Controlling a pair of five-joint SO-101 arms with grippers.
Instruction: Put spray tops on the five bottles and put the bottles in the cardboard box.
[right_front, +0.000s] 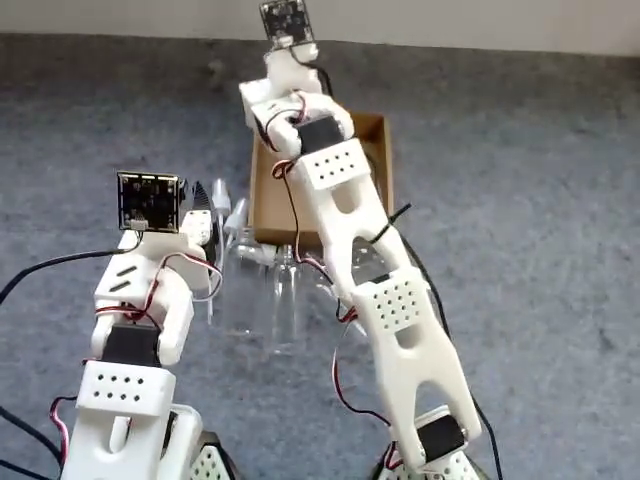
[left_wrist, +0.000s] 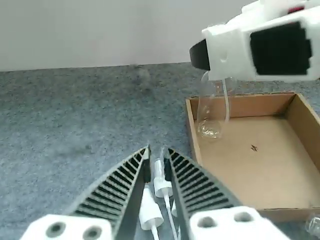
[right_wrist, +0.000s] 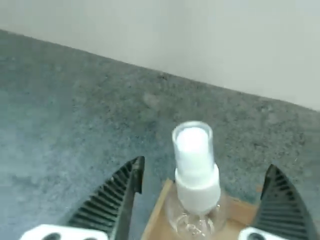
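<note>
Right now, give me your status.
Right gripper open, straddling capped bottle at cardboard box corner. Left gripper at loose spray top, grip unclear. More bottles beside box.

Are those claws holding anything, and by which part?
Right claw: nothing; it's open around a capped bottle. Left claw is shut over a spray top; grip can't be told.

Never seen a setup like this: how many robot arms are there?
2. The left arm stands beside the clear bottles; the right arm is extended over the cardboard box.

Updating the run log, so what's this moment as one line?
right gripper: open, flanking topped bottle at cardboard box corner | left gripper: shut, over loose spray top
</note>
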